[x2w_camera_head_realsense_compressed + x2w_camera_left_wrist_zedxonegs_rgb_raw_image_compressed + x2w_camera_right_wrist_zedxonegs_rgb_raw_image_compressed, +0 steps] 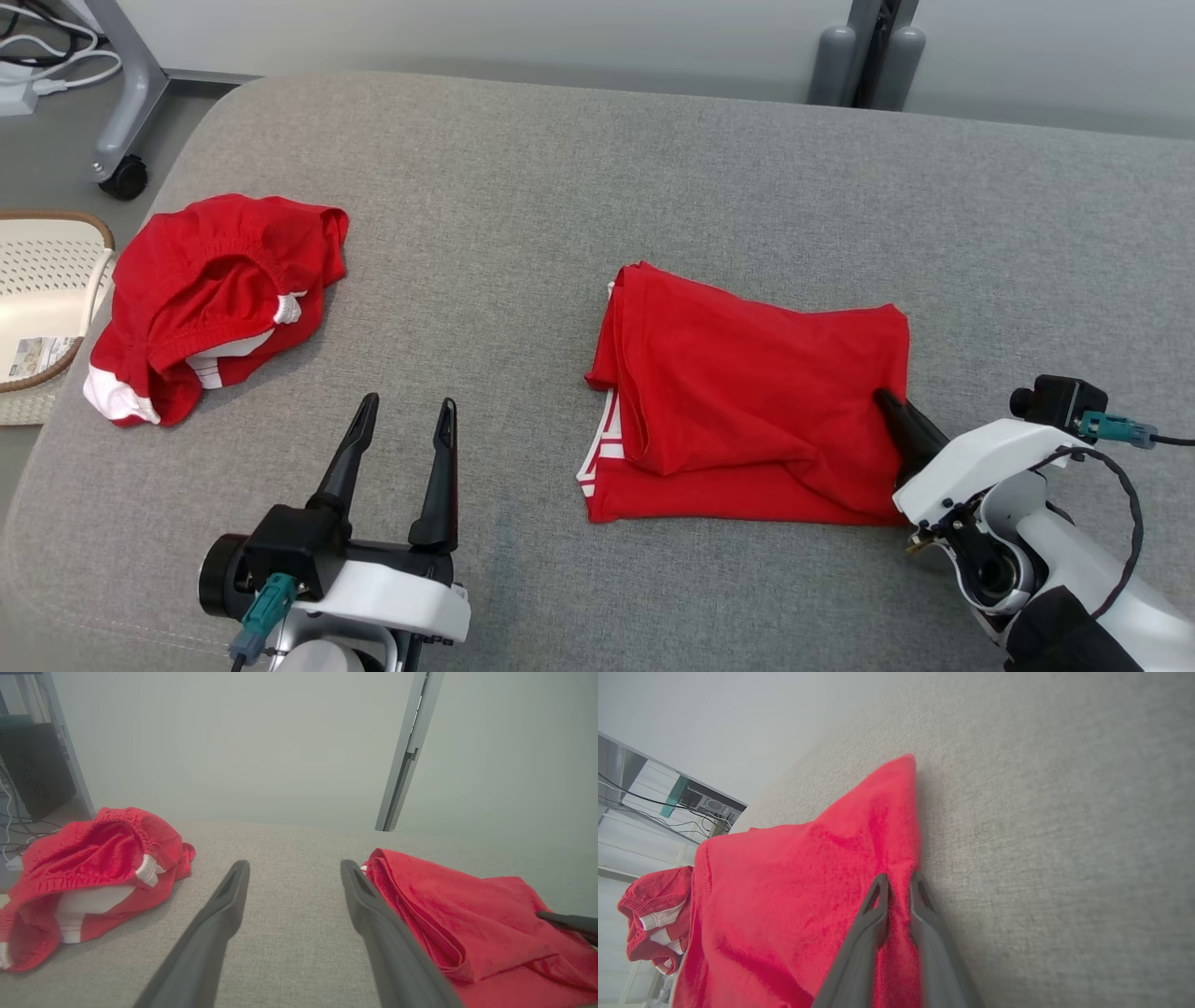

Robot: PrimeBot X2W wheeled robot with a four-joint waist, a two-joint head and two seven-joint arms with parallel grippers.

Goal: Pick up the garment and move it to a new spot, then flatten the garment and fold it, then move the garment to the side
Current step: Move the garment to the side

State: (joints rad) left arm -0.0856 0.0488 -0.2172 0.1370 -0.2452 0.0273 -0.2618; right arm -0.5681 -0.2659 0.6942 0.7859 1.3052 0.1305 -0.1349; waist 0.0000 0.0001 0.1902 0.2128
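Head view: folded red shirt (747, 392) lies mid grey pad (560, 168). My right tool (885, 399) is at its right edge, tip on the cloth. Left tool (409, 406) is open and empty near the front, betw. shirt and crumpled red shorts (210, 299) at far left.

Left wrist view: left fingers (233, 891) spread wide over bare pad, shirt just beside one.

Right wrist view: right fingers (878, 896) nearly together w/ a thin bit of shirt edge pinched betw. them.

Risk, I judge: the grip is shallow and may catch only the top layer, so a pull could slip off or peel the fold open. A one-sided drag may bunch it.
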